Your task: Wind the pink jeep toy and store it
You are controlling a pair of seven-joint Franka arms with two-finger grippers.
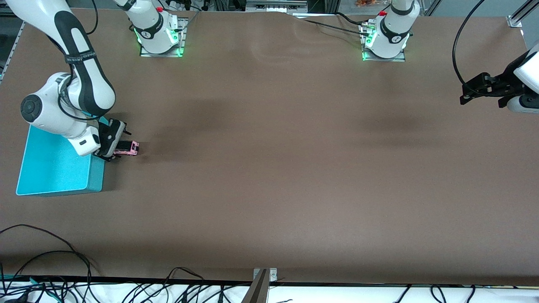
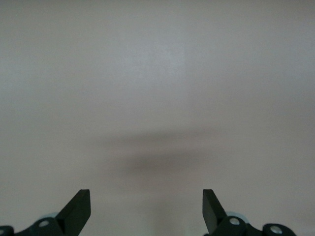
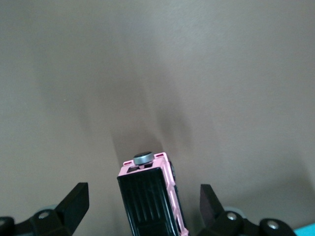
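Observation:
The pink jeep toy (image 1: 131, 147), with a black ribbed roof, sits on the brown table beside the turquoise bin (image 1: 95, 176), at the right arm's end of the table. My right gripper (image 1: 119, 145) is low at the jeep and open. In the right wrist view the jeep (image 3: 150, 201) lies between the two fingertips (image 3: 78, 196) with a gap on each side; my right gripper (image 3: 142, 194) does not touch it. A grey round part shows at the jeep's end. My left gripper (image 1: 465, 95) waits open and empty above the left arm's end of the table (image 2: 146, 196).
The turquoise bin's inside (image 1: 46, 160) shows nothing in it; the right arm hangs partly over it. Cables (image 1: 63, 286) lie along the table edge nearest the front camera. A metal bracket (image 1: 264, 275) sits at that edge's middle.

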